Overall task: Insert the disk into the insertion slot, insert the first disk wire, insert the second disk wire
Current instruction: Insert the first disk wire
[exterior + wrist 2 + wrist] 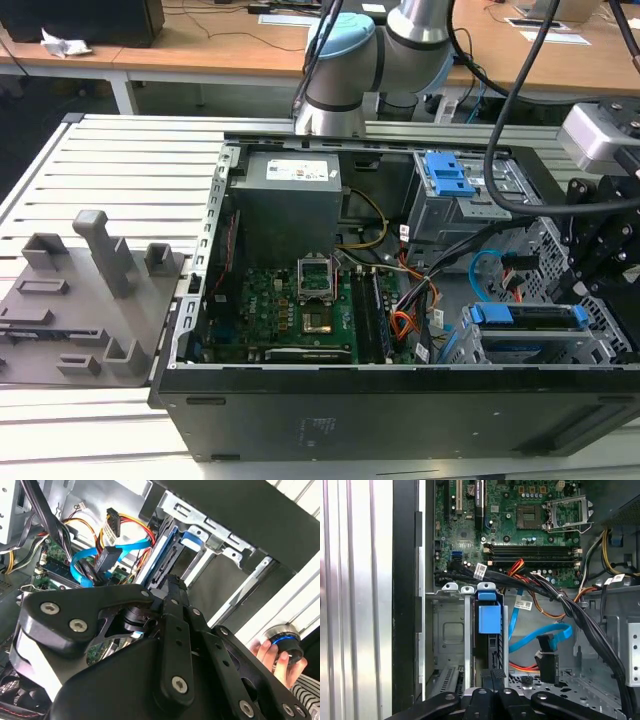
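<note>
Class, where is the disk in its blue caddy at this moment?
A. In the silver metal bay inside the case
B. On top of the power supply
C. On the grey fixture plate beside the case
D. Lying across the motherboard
A: the disk stands in the insertion slot at the exterior view's right of the open case, with the gripper near its end.

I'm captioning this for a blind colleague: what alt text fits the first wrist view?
The disk in its blue caddy stands edge-on in the insertion slot of an open computer case, with the gripper right at its near end. A blue cable lies beside it, and the motherboard lies beyond.
</note>
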`<state>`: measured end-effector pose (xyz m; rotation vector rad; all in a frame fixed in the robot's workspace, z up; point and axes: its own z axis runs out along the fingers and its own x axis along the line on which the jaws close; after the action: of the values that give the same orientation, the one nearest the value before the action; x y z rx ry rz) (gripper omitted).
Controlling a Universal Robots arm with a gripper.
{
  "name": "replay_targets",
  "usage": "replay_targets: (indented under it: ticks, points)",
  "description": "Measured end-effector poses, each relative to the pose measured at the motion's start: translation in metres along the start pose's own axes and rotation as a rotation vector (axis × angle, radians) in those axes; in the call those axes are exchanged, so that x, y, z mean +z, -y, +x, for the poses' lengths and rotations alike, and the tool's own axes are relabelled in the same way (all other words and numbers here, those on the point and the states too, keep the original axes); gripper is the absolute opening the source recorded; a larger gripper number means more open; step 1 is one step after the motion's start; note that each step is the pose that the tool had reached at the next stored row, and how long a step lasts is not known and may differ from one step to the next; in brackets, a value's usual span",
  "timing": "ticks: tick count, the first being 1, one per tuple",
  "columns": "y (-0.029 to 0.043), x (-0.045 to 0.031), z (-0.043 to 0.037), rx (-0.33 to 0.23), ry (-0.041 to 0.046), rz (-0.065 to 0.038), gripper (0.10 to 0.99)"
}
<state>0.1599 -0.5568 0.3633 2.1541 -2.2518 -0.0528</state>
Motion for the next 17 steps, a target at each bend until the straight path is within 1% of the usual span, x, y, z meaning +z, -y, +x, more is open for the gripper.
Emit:
replay_targets:
  ticks: [2, 3, 4, 5, 9, 17]
  points:
    - [0.0013, -0.0008, -0.0001, 0.000, -0.0002, 0.000, 0.106]
    - [0.0015, -0.0047, -0.0001, 0.000, 0.0000, 0.000, 0.106]
    - [0.0013, -0.0108, -0.0001, 0.000, -0.0001, 0.000, 0.106]
    - [0.0011, -0.0142, -0.0001, 0.000, -0.0001, 0.000, 0.106]
    - [0.0008, -0.0222, -0.0001, 0.000, 0.0001, 0.000, 0.106]
    - [0.0008, -0.0224, -0.0002, 0.000, -0.0001, 0.000, 0.106]
